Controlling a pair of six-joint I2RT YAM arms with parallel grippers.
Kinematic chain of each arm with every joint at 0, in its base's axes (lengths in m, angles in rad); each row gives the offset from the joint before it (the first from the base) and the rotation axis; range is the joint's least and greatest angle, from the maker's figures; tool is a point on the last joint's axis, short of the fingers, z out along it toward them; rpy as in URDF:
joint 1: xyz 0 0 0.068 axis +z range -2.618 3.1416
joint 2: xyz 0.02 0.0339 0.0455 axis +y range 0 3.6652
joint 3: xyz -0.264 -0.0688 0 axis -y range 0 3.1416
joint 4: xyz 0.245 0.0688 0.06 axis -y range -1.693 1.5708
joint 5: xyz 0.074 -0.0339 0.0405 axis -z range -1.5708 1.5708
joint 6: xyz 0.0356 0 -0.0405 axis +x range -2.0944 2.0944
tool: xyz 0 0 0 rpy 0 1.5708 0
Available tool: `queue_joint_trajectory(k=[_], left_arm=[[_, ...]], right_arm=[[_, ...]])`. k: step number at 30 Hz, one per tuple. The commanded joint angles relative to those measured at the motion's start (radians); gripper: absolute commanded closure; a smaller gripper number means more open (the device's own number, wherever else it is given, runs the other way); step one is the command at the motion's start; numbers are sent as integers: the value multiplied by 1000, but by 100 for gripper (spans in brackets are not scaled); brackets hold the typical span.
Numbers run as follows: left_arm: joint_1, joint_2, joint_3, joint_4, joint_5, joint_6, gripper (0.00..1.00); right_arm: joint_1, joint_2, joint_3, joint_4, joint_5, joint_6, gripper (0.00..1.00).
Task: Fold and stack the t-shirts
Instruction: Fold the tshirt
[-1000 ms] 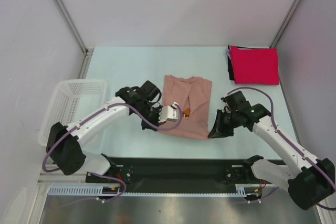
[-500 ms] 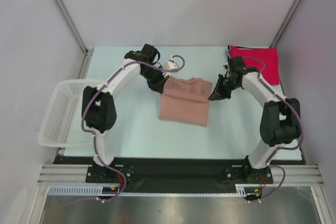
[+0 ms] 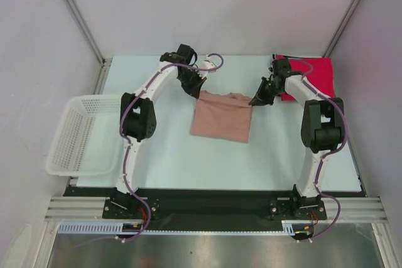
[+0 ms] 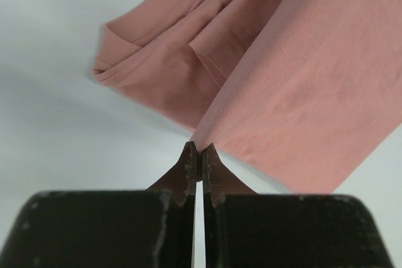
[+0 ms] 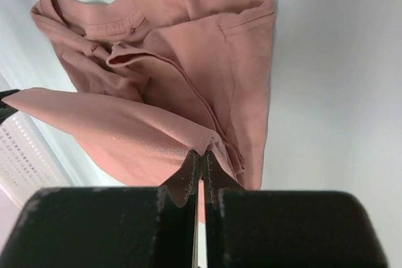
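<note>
Top external view gives us both arms stretched far across the table (image 3: pixel 157 149), each holding a far corner of the pink shirt (image 3: pixel 221 122), which lies near the middle. From its wrist camera we see the left gripper (image 4: pixel 196 154) pinched tight on a raised edge of that shirt, and the right gripper (image 5: pixel 202 157) likewise clamped on a lifted fold. A folded red shirt (image 3: pixel 312 75) lies at the far right corner. A basket (image 3: pixel 78 136) sits at the left edge.
</note>
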Motion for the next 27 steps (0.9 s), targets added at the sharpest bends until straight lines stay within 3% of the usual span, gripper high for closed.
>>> queue_joint_trajectory(k=[1,4,6,9,11,15,18,20,23,27], left_arm=[[21,6,33,49,-74,-47,100],[21,14,14,112,-85,-86,99],[21,21,7,165,-96,-118,89],[21,28,-13,257,-135,-165,63],[21,34,-21,319,-175,-198,48],[28,11,-21,357,-206,-222,42],[41,-61,-73,333,-131,-231,41],[42,-113,-186,350,-82,-235,43],[39,-225,-352,420,25,-222,50],[1,-221,-365,399,93,-179,57]], right_arm=[[-25,26,47,29,70,21,100],[-25,43,58,52,105,40,100],[-28,59,56,78,116,58,99],[-31,77,56,124,177,89,60],[-33,76,62,169,223,100,55],[-30,16,70,212,292,94,50],[-10,-80,10,227,318,28,45],[3,-142,-92,253,309,-4,45],[36,-230,-221,313,291,-29,59],[66,-199,-217,299,210,-3,85]])
